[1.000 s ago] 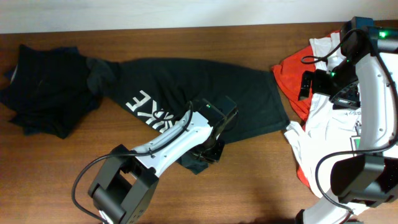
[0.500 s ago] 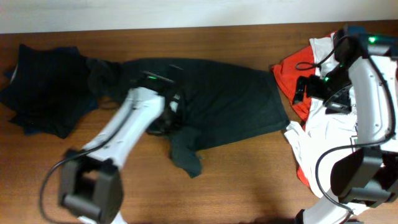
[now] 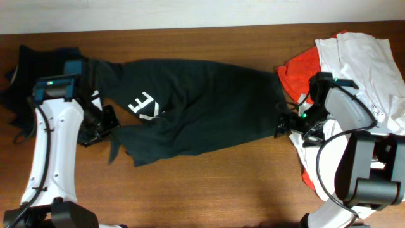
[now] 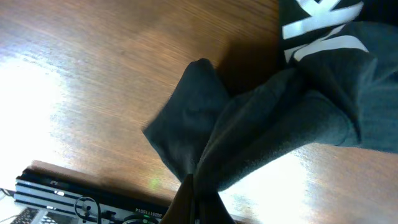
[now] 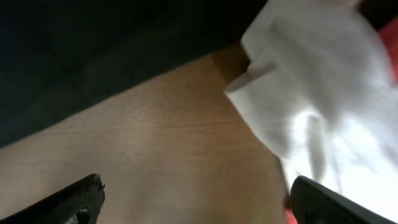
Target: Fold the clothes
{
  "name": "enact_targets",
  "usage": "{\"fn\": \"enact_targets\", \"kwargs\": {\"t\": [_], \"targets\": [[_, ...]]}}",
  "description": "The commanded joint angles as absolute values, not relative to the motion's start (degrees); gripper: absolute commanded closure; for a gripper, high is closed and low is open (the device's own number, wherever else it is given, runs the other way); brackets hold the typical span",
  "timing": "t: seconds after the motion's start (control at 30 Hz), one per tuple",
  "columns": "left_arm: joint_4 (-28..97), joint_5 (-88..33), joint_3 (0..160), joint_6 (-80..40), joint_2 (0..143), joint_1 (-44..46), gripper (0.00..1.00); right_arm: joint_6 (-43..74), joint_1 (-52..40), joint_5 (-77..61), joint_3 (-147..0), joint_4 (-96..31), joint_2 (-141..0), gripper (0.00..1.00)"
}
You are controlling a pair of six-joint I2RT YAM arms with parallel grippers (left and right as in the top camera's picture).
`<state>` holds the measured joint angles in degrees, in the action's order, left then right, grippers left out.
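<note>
We see the dark green T-shirt [image 3: 209, 104] spread across mid-frame, its left edge pinched by the left gripper [image 4: 193, 199], the right gripper [image 5: 196, 190] spread wide at its right hem, bare table [image 3: 240, 190] below.

The right gripper [image 5: 196, 190] is seen with its fingers [image 5: 81, 199] spread wide, one at each lower corner, and the bare wooden table [image 5: 161, 143] lies between them, with white cloth by the right one. A dark shirt [image 5: 93, 43] is spread across the top left. A white shirt [image 5: 311, 112] is crumpled at the right, with red cloth [image 5: 392, 46] glimpsed at its edge.
</note>
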<state>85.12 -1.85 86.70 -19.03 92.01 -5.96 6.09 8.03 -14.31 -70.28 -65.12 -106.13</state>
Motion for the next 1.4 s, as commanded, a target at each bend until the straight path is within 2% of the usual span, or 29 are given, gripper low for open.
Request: {"fn": "enact_targets", "kwargs": {"t": [0.0, 0.03, 0.07, 0.1, 0.13, 0.17, 0.37, 0.47, 0.6, 0.67, 0.73, 0.8, 0.87, 1.07, 1.27, 1.3, 1.33, 1.37], "targets": [[85.47, 0.45, 87.26, -17.72, 91.24, -8.99, 1.00, 6.52, 7.44, -17.50, -66.35, -61.45, -105.47, 0.01], [85.38, 0.43, 87.26, -17.69, 91.24, -9.85, 1.00, 6.50, 7.44, -17.41, -65.52, -60.01, -105.47, 0.07], [85.34, 0.45, 87.26, -17.69, 91.24, -10.61, 1.00, 6.52, 7.46, -17.39, -64.69, -58.08, -105.47, 0.22], [85.23, 0.40, 87.26, -17.72, 91.24, -11.22, 1.00, 6.52, 7.46, -17.39, -63.96, -55.83, -105.47, 0.40], [84.93, 0.25, 87.26, -17.72, 91.24, -11.46, 1.00, 6.52, 7.51, -17.34, -63.35, -52.97, -105.47, 0.71], [84.77, 0.25, 87.26, -17.72, 91.24, -11.46, 1.00, 6.52, 7.51, -17.26, -63.18, -51.24, -105.49, 0.79], [84.05, 0.23, 87.26, -17.72, 91.24, -11.40, 1.00, 6.59, 8.73, -2.46, -63.18, -45.95, -105.47, 0.81], [84.03, 0.21, 87.26, -17.74, 91.24, -11.42, 1.00, 12.69, 14.09, 5.98, -63.18, -44.25, -105.47, 0.80], [84.07, -0.19, 87.26, -17.74, 91.24, -11.40, 1.00, 15.64, 23.49, 6.04, -64.25, -42.11, -105.49, 0.78], [84.03, -0.45, 87.26, -17.74, 91.24, -11.42, 1.00, 15.84, 27.94, -2.20, -67.13, -43.29, -105.47, 0.78], [83.99, -0.43, 87.26, -17.74, 91.24, -11.42, 1.00, 6.15, 29.30, -19.99, -71.09, -45.10, -105.47, 0.81], [83.74, -0.45, 87.26, -17.74, 91.24, -11.42, 1.00, -1.58, 27.90, -30.61, -75.05, -48.25, -105.47, 0.83], [83.53, -0.75, 87.26, -17.74, 91.24, -11.40, 1.00, -7.51, 24.45, -33.41, -78.78, -50.33, -105.47, 0.83], [83.22, -0.82, 87.26, -17.74, 91.24, -11.42, 1.00, -6.63, 13.63, -12.47, -80.27, -39.66, -106.45, 0.80], [83.02, -0.84, 87.26, -17.74, 91.26, -11.42, 1.00, -6.63, 11.64, -8.84, -80.27, -32.23, -114.04, 0.80], [83.00, -0.84, 87.26, -17.74, 91.24, -11.42, 1.00, -6.63, 11.64, -9.04, -80.27, -31.03, -115.59, 0.85], [82.96, -0.84, 87.26, -17.74, 91.26, -11.42, 1.00, -6.63, 11.64, -9.96, -80.27, -29.63, -117.25, 0.96], [82.91, -0.84, 87.26, -17.74, 91.24, -11.42, 1.00, -6.63, 11.64, -11.14, -80.27, -28.45, -118.78, 0.96]]}}
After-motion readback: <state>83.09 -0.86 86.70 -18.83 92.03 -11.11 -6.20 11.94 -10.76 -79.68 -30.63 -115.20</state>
